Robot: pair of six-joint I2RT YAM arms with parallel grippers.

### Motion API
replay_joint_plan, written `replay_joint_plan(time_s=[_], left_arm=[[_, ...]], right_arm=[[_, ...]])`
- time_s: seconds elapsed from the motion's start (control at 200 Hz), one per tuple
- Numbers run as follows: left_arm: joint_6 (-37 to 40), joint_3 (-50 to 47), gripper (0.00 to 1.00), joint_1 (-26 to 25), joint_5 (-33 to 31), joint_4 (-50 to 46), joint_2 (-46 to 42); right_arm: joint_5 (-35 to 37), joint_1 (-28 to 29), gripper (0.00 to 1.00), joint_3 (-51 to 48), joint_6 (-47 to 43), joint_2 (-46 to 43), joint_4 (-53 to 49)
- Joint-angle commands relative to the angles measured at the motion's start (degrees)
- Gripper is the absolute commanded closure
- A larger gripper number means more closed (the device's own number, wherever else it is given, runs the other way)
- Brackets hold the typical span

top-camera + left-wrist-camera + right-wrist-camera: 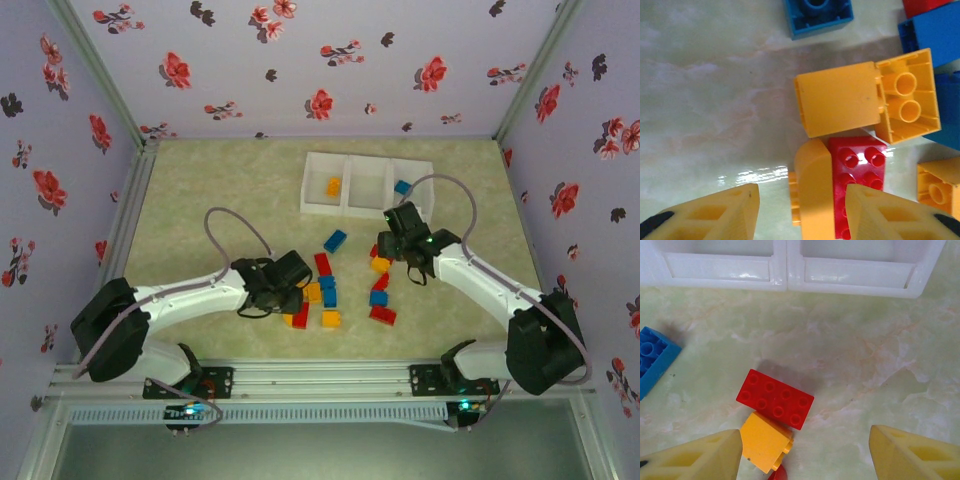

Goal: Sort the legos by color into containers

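Marbled green tabletop (200, 215), flowered walls. Loose bricks (328, 292) lie between the arms. The tray (304, 186) holds one yellow and one blue.

Left pincer (802, 195): fingers apart, straddling a yellow brick (812, 185); a red brick (860, 172) touches it on the right-finger side.

Right pincer (805, 440): fingers apart, with a second red piece (775, 399) just ahead and the tray beyond.

Step, as I judge it: picking. The next move calls for closing on the yellow alone.

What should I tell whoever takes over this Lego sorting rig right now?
Left gripper: open, low over a rounded orange brick with a red brick beside it; nothing held.
Right gripper: open above an eight-stud red brick and an orange block; nothing held.
Done: one orange piece in the white tray, left compartment; one blue piece in the right.
Left: about a dozen loose bricks on the table.
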Motion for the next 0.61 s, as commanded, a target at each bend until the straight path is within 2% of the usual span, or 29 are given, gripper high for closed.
replay_joint_plan(time_s=[0.0, 0.17, 0.6], left_arm=[[-2.5, -0.8, 0.52, -0.7, 0.4, 0.3, 0.9], [-2.6, -1.6, 0.55, -0.7, 0.4, 0.0, 1.6], [-2.0, -2.2, 0.54, -0.7, 1.1, 1.5, 4.4]], right_arm=[[1.8, 0.4, 0.32, -0.8, 1.5, -0.3, 0.0], [2.0, 0.5, 0.32, -1.5, 1.6, -1.5, -0.1], [2.3, 0.5, 0.32, -1.6, 1.7, -2.1, -0.9]])
